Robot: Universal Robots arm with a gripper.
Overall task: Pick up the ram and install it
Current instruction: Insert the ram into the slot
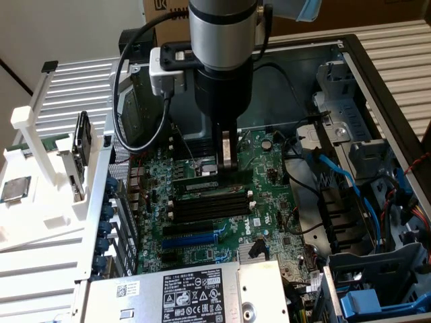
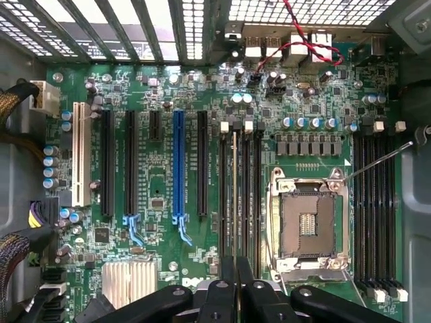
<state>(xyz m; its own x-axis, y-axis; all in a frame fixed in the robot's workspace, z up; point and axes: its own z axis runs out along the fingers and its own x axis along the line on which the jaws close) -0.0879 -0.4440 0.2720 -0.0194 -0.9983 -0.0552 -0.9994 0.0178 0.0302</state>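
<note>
- Tool [image 1: 227, 161]: we see the two narrow fingers drawn almost together, clamped on the ram's upper edge near mid-length; in the wrist view the tool [image 2: 236, 289] looks straight down the stick
- Ram [image 1: 202, 185]: it stands on edge, white label facing outward, at the black memory slots [image 1: 212, 205]; from the wrist it shows edge-on as a thin line [image 2: 234, 195]; we cannot tell whether it is fully seated
- Handling, as we judge it: light, stiff and thin but fragile; best held by the flat faces along the top edge, clear of chips and contacts
- Surroundings: empty processor socket [image 2: 310, 225] beside the slots, blue expansion slot [image 2: 178, 168] farther off, all inside the open computer case [image 1: 377, 87]
</note>
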